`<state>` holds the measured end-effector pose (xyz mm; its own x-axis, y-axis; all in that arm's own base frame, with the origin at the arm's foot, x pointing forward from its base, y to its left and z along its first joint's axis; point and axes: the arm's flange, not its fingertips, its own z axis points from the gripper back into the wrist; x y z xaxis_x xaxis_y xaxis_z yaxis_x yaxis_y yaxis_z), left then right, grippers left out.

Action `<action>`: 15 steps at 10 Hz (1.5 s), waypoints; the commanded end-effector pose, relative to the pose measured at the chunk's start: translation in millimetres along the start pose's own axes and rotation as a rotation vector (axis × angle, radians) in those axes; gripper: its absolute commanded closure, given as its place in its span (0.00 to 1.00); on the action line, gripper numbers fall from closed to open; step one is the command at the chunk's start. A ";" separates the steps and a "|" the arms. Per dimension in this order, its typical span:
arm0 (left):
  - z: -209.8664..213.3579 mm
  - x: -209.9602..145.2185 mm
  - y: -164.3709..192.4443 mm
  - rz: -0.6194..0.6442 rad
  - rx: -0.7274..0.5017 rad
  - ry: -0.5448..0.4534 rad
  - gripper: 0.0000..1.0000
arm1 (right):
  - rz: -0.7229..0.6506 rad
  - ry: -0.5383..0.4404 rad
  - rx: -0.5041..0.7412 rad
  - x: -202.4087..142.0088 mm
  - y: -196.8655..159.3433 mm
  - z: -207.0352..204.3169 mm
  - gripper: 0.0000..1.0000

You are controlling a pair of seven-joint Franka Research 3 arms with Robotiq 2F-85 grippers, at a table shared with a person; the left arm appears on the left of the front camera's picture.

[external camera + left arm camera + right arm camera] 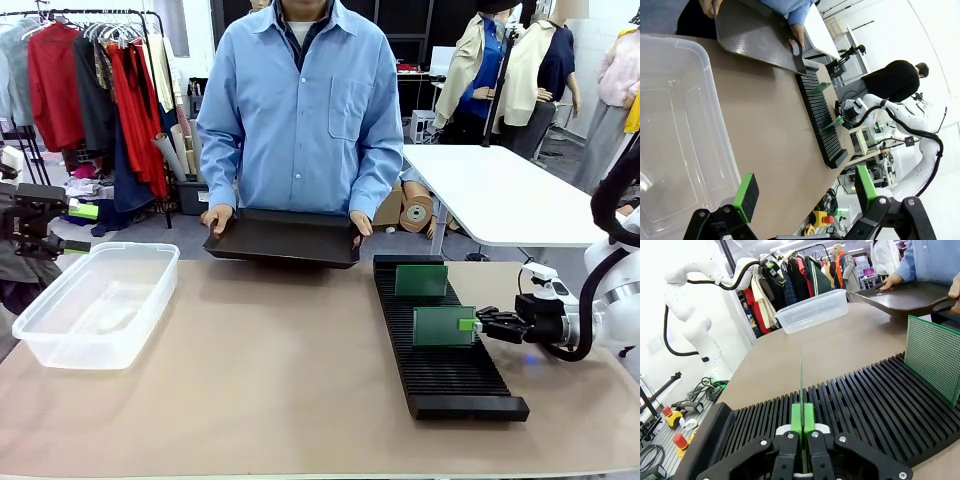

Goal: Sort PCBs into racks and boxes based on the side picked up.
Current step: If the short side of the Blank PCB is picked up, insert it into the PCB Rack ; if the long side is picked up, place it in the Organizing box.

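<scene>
The long black rack (440, 365) lies right of the table's middle. Two green PCBs stand upright in it. My right gripper (472, 324) is shut on the side edge of the nearer PCB (442, 327), whose lower edge is down at the slots. In the right wrist view that PCB (801, 385) shows edge-on between the shut green pads (796, 419). The farther PCB (421, 281) stands free in its slot. The clear box (95, 305) sits at the left, nothing visible inside. My left gripper (805, 192) hangs open beside and above the box (675, 125).
A person in a blue shirt stands at the far side, both hands holding a shallow black tray (285, 240) at the table's far edge, just left of the rack's far end. Bare tabletop (260, 370) lies between box and rack.
</scene>
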<state>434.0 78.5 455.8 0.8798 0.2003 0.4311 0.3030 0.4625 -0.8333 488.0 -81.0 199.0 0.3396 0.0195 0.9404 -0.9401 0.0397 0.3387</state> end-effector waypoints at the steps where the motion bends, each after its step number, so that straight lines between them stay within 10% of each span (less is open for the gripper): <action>1: 1.0 -0.6 -2.1 -0.004 -0.005 0.001 0.00 | 0.010 -0.002 -0.011 -0.1 -5.1 -1.4 1.00; 15: 1.0 -0.6 -2.1 -0.004 -0.005 0.001 0.00 | 0.035 -0.026 0.006 -7.3 4.0 -2.4 1.00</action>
<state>434.0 78.5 455.8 0.8798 0.2003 0.4311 0.3030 0.4625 -0.8333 486.8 -81.2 197.5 0.3355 0.0137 0.9419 -0.9416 0.0367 0.3349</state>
